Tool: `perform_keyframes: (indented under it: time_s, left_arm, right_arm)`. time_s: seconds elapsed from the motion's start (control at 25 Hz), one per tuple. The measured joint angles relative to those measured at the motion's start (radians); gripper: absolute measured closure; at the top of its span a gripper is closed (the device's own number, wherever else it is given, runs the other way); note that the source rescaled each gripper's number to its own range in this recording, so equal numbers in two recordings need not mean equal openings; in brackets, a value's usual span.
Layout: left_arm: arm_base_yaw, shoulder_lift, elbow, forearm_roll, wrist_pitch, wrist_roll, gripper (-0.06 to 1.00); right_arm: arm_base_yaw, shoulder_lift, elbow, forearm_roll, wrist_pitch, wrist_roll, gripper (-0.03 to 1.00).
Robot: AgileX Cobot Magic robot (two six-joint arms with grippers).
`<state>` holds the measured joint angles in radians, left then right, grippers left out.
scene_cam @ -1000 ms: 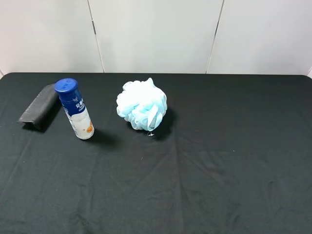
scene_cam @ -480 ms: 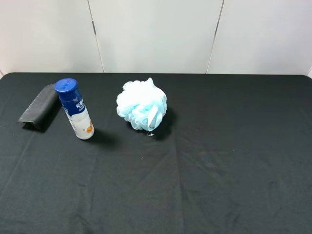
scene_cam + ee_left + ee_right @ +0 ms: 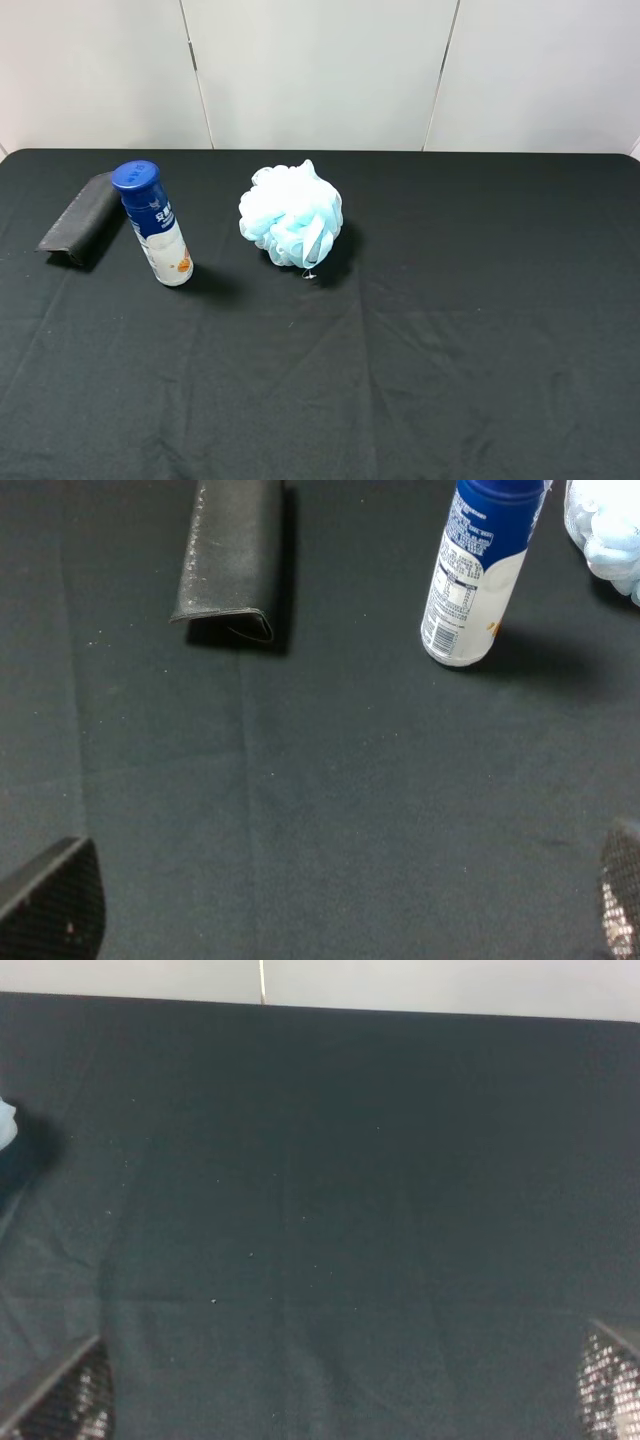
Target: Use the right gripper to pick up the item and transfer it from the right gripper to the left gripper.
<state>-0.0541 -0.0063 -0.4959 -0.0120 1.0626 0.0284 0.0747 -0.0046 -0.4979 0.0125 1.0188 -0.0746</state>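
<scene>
right hand [image 3: 340, 1400] spread wide; bottle [image 3: 155, 225] beside case [image 3: 78, 217].

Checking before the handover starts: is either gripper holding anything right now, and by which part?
Nothing is held. The black case lies on the table beside the bottle, and both grippers' fingers are spread with nothing between them.

the exterior high view looks down from above the near edge of the black counter [image 3: 450, 350], facing the white back wall [image 3: 320, 70]. the left wrist view sits lower and nearer, sharing the bottle [image 3: 475, 575], the case [image 3: 230, 555] and the puff's edge [image 3: 605, 530] with it. the right wrist view faces bare cloth toward the wall, the puff [image 3: 5, 1125] barely at its margin.
</scene>
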Motion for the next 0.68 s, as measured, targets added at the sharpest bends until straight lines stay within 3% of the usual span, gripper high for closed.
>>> perform_keyframes:
  time_s: [0.68]
  left_arm:
    - [0.0,0.0,0.0,-0.001,0.0,0.0,-0.02]
  right_arm:
    - [0.0,0.0,0.0,0.0,0.0,0.0,-0.03]
